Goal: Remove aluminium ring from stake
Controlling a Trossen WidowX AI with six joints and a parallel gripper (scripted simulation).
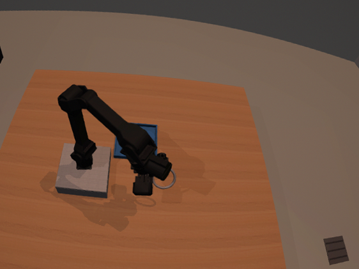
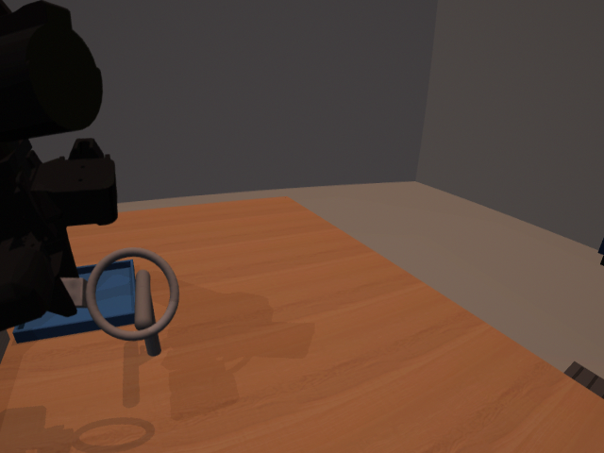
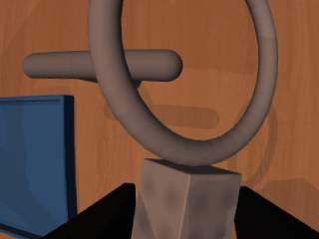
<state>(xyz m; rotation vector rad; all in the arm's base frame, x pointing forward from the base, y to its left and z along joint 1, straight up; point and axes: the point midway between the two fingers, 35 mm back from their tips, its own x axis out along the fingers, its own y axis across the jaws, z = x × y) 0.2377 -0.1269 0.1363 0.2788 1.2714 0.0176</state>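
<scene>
Gripper [image 2: 73, 294] [image 3: 183, 195] clamped on block-like tab [image 2: 73, 291] [image 3: 186, 201]; round grey ring [image 2: 132, 339] [image 3: 199, 151] tilted, off counter [image 1: 207, 126] [image 2: 302, 273] [image 3: 294, 124], well inside its edges; stake [image 2: 142, 299] [image 3: 155, 65] near tray [image 1: 117, 155] [image 2: 73, 330] [image 3: 69, 164].

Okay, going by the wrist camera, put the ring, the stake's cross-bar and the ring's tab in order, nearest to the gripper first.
1. Tab: bottom middle, clamped.
2. Ring: just beyond, joined to the tab.
3. Cross-bar: upper left, past the ring's near edge.

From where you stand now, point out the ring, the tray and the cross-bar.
Ring [image 1: 175, 179] [image 2: 174, 294] [image 3: 267, 65]: top, exterior, wrist; its band.
Tray [image 1: 156, 133] [image 2: 73, 329] [image 3: 69, 149]: top, exterior, wrist; its rim.
Cross-bar [image 2: 142, 299] [image 3: 159, 65]: exterior, wrist; its side.
</scene>
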